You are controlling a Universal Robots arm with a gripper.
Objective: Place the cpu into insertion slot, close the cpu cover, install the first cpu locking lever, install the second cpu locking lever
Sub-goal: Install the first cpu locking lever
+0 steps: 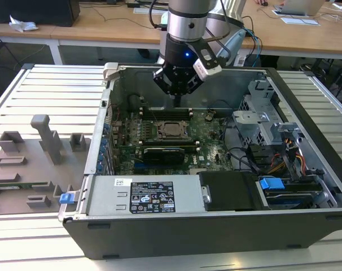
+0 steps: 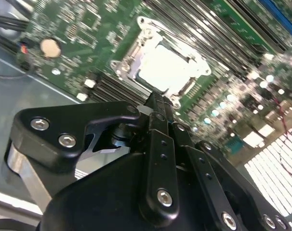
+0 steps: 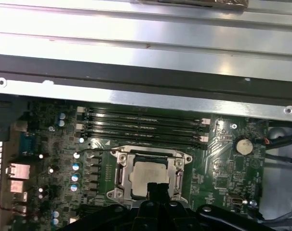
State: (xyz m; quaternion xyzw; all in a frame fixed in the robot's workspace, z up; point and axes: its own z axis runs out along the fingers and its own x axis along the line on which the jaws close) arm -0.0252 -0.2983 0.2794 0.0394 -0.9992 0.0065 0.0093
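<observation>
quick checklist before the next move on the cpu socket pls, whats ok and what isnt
1. cpu lying flat in its socket: ok.
2. cpu cover down around the chip, in both wrist views: ok.
3. locking lever latched: cannot tell; a thin wire arm lies beside the socket.
4. gripper empty: ok, fingers shut with nothing between them.
5. Gripper clear of the motherboard: ok, raised above it in the exterior view.
</observation>
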